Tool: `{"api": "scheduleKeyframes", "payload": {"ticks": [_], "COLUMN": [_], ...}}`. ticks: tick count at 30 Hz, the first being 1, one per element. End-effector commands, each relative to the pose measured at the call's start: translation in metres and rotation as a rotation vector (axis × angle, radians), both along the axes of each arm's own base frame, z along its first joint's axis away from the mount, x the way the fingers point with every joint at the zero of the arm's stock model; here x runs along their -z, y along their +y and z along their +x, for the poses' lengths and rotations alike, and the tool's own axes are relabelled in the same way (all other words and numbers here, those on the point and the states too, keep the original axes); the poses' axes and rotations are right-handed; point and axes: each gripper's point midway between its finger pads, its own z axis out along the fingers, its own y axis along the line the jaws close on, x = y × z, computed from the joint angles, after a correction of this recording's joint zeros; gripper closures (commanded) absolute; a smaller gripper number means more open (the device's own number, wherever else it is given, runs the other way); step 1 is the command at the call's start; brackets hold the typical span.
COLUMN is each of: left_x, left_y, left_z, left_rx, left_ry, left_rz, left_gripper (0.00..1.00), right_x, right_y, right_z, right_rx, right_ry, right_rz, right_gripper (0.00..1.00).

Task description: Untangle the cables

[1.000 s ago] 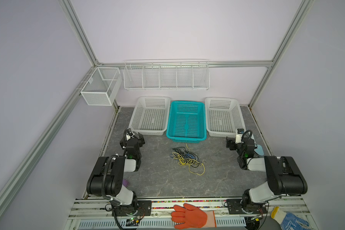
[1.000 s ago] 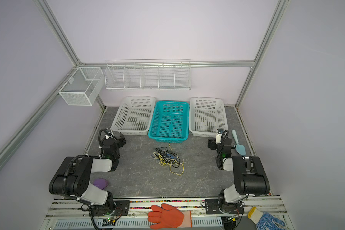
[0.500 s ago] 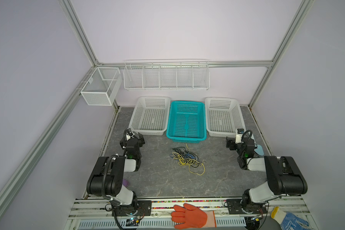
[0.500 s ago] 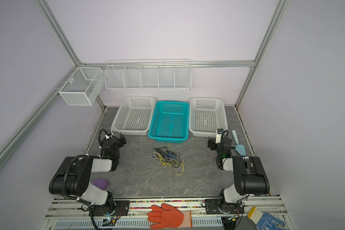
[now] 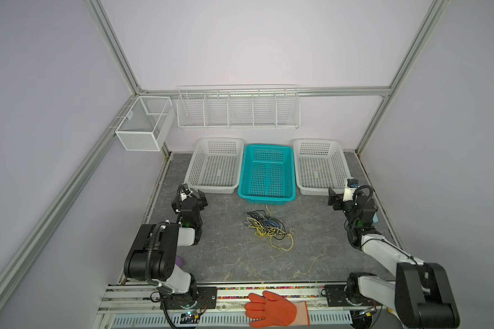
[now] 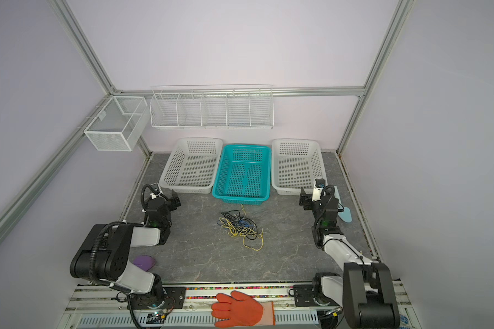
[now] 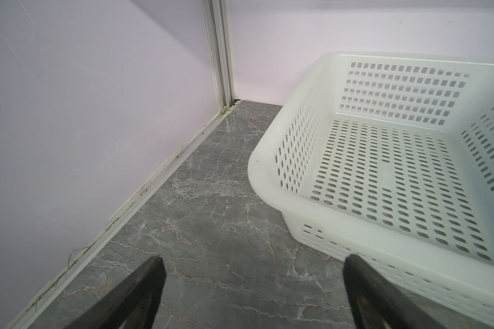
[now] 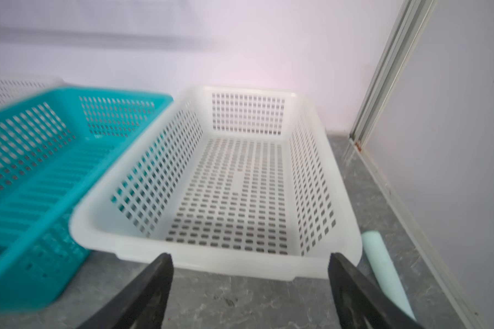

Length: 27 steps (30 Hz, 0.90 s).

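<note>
The cables (image 5: 264,225) (image 6: 239,226) lie in one loose tangle of thin yellow, black and blue wires on the grey marble-look table, just in front of the teal basket. A single yellow loop trails toward the front. My left gripper (image 5: 193,194) (image 6: 167,195) (image 7: 251,284) hovers open at the left, well apart from the tangle, with only bare table between its fingers. At the right my right gripper (image 5: 341,193) (image 6: 311,195) (image 8: 250,282) is open too and holds nothing. Neither wrist view shows the cables.
Three baskets line the back: a white basket (image 5: 214,140) (image 7: 268,182), a teal basket (image 5: 267,146) (image 8: 26,228) and another white basket (image 5: 315,141) (image 8: 211,256). A pale blue object (image 6: 344,215) (image 8: 382,270) lies by the right wall, a purple object (image 6: 143,262) front left, an orange glove (image 5: 271,309) on the front rail.
</note>
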Motion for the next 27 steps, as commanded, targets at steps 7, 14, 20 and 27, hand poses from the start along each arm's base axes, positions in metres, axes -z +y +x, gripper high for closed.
{"api": "scheduleKeyframes", "payload": {"ticks": [7,14,20,27], "left_x": [-0.004,-0.004,-0.014,-0.059], "left_y": [-0.001,-0.001,0.005,-0.020], "left_z": [0.002,0.002,-0.005,-0.010], "left_rx": [0.008,0.008,-0.052,0.011], "left_ry": [-0.018,-0.019,-0.045,-0.028], "left_rz": [0.003,0.003,0.008,0.075], "left_gripper": [0.02,0.02,0.02,0.02], "right_x": [-0.071,-0.073,-0.060,0.004], "right_y": [0.080,0.087,0.140,0.186], "right_z": [-0.022,-0.033,-0.064,-0.098], "right_rx": [-0.322,-0.224,-0.444,-0.540], "right_ry": [0.088,0.348,0.485,0.717], "right_rz": [0.290,0.821,0.538,0.243], "right_gripper": [0.12,0.11,0.12,0.08]}}
